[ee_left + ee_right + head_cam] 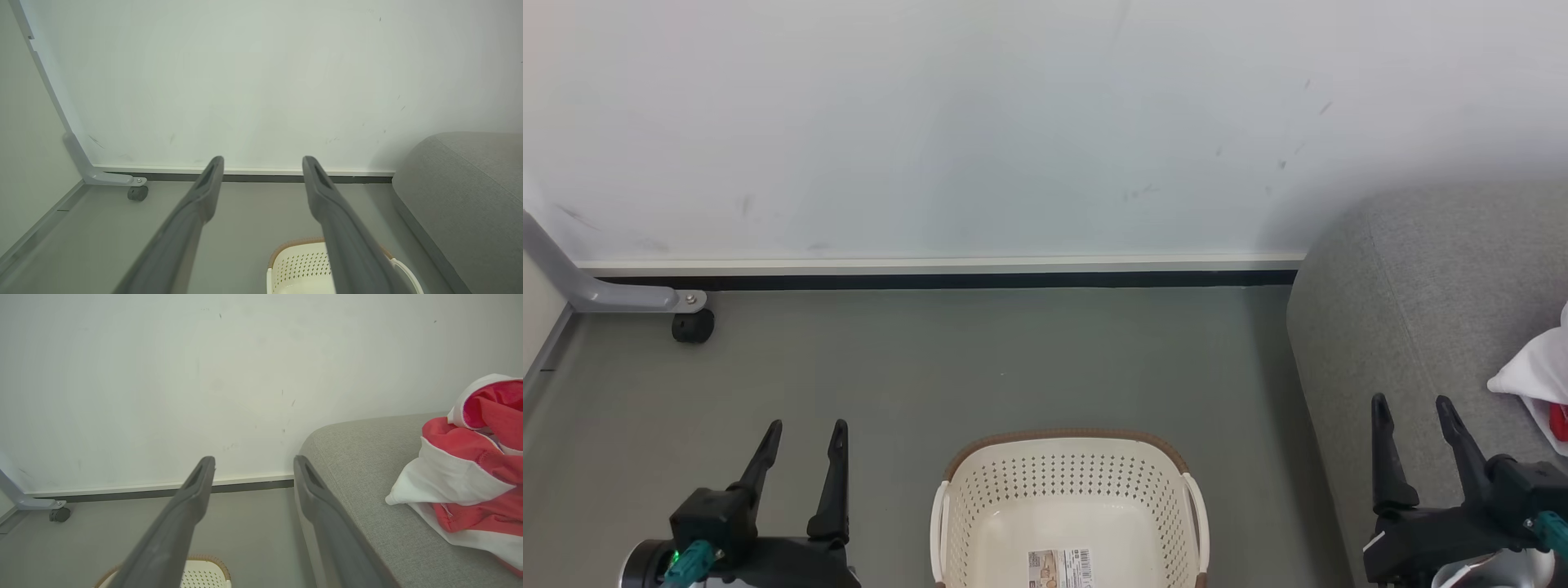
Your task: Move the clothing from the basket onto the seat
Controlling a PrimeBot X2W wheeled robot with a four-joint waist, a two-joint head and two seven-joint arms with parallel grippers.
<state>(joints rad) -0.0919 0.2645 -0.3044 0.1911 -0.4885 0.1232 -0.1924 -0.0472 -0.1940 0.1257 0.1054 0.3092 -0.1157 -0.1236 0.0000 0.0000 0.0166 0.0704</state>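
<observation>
In the head view, the basket [1062, 482] is sitting on the grey floor [931, 376] at the bottom centre of the frame, its pale bottom showing with a barcode sticker [1059, 567] on it. The seat [1413, 310] is filling the right side, and the clothing [1535, 371] is lying on it at the right edge, white with a bit of red. The left claw [807, 429] is hanging at the lower left, released, its fingers apart and grasping nothing. The right claw [1411, 402] is standing at the lower right in front of the seat, likewise released.

In the left wrist view, the left claw [263, 161] is pointing toward the white wall [261, 81], fingers spread wide, with the basket [298, 261] partly showing at the bottom edge and the seat [461, 196] lying at the right.

In the right wrist view, the right claw [254, 459] is gaping, and the red-and-white clothing [461, 473] is resting bunched on the seat [359, 457] at the right of the frame.
</observation>
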